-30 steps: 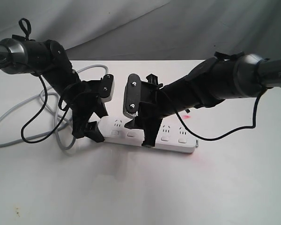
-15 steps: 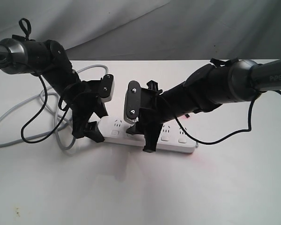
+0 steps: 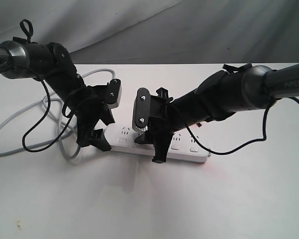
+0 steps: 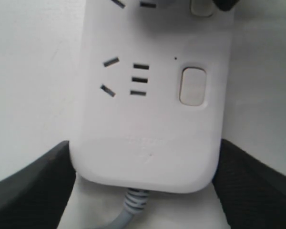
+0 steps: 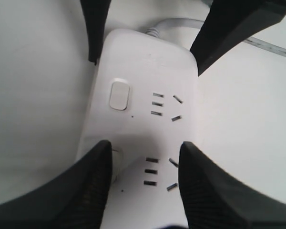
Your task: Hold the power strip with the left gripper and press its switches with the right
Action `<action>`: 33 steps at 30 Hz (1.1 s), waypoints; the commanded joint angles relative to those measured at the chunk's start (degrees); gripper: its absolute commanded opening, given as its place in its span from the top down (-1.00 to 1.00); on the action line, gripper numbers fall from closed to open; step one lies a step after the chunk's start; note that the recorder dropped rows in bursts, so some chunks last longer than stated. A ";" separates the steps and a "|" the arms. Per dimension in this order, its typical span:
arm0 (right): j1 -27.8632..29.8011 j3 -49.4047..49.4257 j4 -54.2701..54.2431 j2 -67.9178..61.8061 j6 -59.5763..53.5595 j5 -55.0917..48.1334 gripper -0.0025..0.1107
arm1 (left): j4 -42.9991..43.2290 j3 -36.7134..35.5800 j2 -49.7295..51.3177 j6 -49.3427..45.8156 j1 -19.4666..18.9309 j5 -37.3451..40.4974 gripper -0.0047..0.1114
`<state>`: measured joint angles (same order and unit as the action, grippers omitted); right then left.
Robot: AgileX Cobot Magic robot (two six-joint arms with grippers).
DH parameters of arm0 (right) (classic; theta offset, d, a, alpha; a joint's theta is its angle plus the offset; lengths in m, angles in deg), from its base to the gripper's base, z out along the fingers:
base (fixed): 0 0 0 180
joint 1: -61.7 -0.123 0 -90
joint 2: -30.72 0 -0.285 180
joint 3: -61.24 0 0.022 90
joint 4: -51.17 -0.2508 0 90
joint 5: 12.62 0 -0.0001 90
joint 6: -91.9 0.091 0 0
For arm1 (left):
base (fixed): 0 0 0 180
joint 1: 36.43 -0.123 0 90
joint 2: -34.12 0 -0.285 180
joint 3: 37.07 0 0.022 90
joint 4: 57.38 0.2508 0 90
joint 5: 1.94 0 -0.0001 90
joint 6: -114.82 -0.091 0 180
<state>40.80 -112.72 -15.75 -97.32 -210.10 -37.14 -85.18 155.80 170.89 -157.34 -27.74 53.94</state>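
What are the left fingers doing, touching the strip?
Touching. The left wrist view shows both left fingers pressed against opposite sides of the strip near its end, with no gap visible.

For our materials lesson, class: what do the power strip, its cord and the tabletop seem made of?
The power strip: hard white plastic, smooth with slight sheen, moulded rounded corners. Its cord: flexible grey sheath, likely rubber or vinyl, ribbed where it enters the strip. The tabletop: smooth matte white, perhaps laminate; the look leaves it open.
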 commanded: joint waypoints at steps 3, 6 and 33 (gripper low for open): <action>0.25 0.07 2.31 -1.30 -0.76 2.06 0.20 | -0.40 0.20 -0.09 0.43 -0.11 0.86 0.03; 0.25 0.07 2.56 -2.20 -0.76 1.90 0.20 | -0.40 0.20 -0.09 0.21 -0.11 0.86 0.03; -0.71 2.67 2.31 -3.66 -0.76 -0.06 0.20 | -0.40 0.20 -0.09 0.07 -0.11 0.86 0.03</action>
<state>40.59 -111.69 -15.77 -97.84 -210.21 -36.82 -85.18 155.80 170.89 -157.34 -27.74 53.94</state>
